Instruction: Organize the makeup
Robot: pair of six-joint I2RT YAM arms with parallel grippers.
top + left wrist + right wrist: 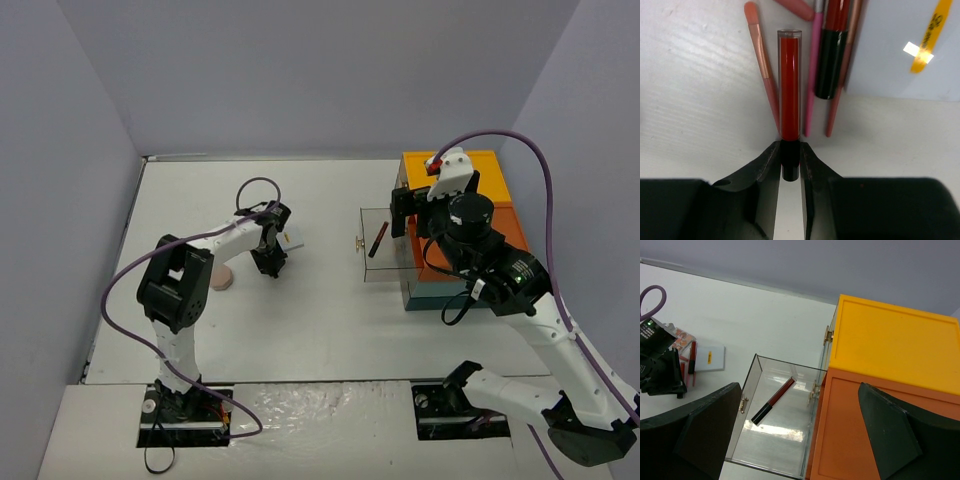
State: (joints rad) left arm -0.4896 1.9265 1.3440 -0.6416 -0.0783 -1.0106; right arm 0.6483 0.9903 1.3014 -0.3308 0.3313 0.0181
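Black fingers [767,170] of the left gripper [790,162] clamp the dark cap of a red gloss tube [790,85], which points away over the white table [690,100]; just beyond lie a peach brush [761,60], a pink pencil [812,75], a second red tube [832,45] and a white card [890,55]; the right gripper [799,386] hangs spread wide, holding nothing, above a clear drawer [751,385] where another red tube [773,401] lies, beside the orange and yellow box [890,345].
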